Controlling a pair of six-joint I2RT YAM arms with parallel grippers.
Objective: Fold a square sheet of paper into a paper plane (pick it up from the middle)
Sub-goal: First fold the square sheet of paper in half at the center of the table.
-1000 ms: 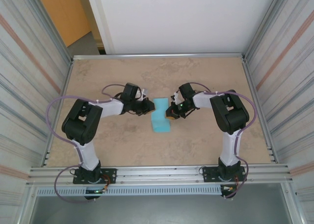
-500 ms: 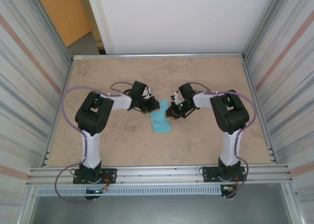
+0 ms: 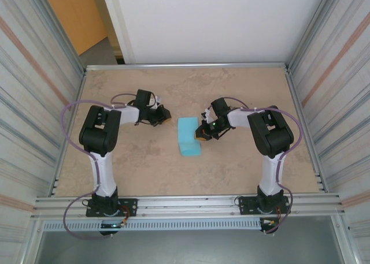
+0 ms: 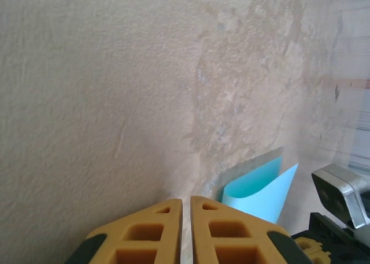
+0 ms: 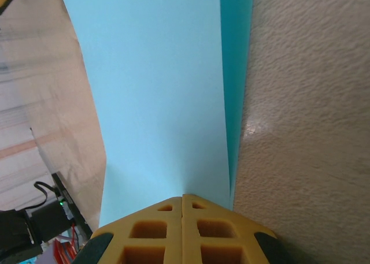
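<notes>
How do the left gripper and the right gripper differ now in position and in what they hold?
The left gripper holds nothing; the right gripper presses on the blue paper. The left gripper sits apart from the paper; the right gripper is at its edge. Both have closed jaws.

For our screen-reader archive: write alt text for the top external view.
A folded light-blue sheet of paper lies at the centre of a beige mottled table, the shut right gripper touching its right edge. The shut left gripper is apart on the paper's left, holding nothing.
</notes>
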